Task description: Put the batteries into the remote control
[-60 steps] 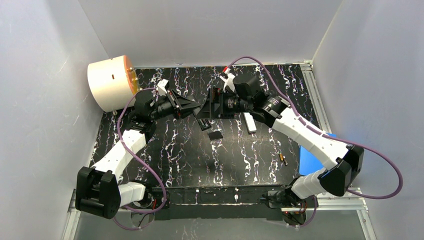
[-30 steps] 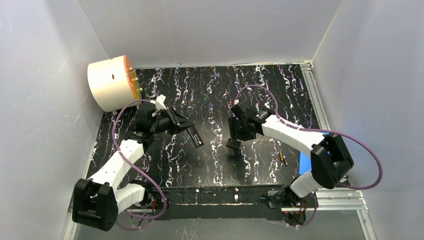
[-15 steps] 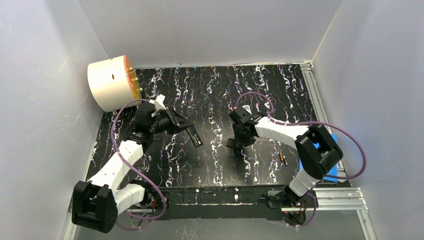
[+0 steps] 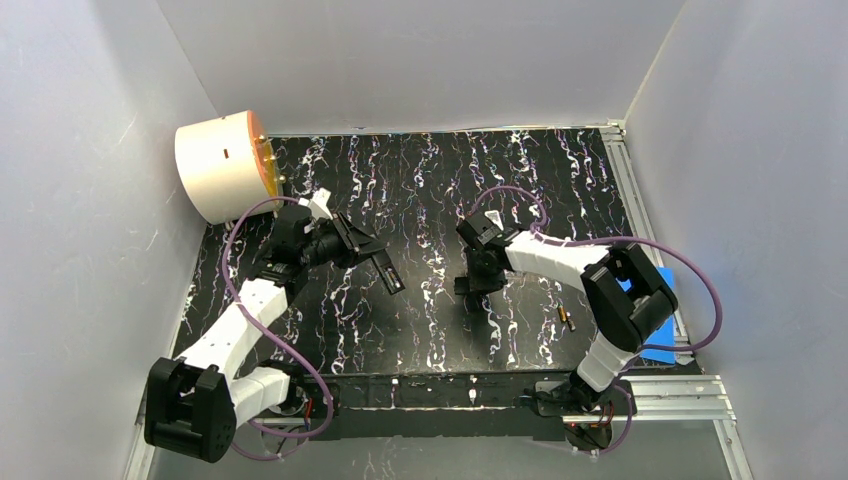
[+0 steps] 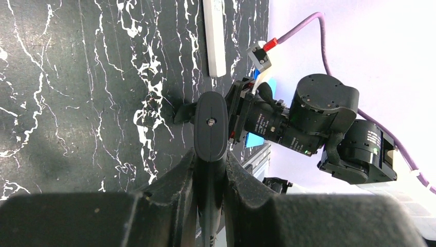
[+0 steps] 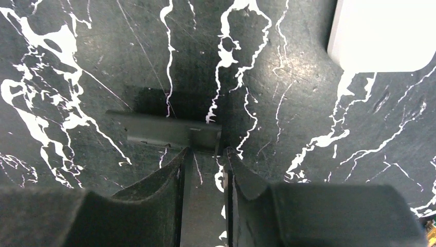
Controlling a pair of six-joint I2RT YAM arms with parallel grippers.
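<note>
Overhead view gives you free table [image 4: 430, 170] behind both arms and two batteries [image 4: 566, 320] toward the right edge. Left wrist view: left gripper [image 5: 210, 157] clamped on the black remote [image 5: 210, 126], white remote [image 5: 214, 36] beyond, hidden overhead. Right wrist view: right gripper [image 6: 204, 154] has a narrow gap at a flat black cover [image 6: 154, 131]; pinching or not, you cannot tell.

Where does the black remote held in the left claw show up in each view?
Top external: black remote left of centre, in the left claw.
Left wrist: black remote at centre, rising from the claw.
Right wrist: not in it.
Shared landmark: the white-veined black table.
</note>
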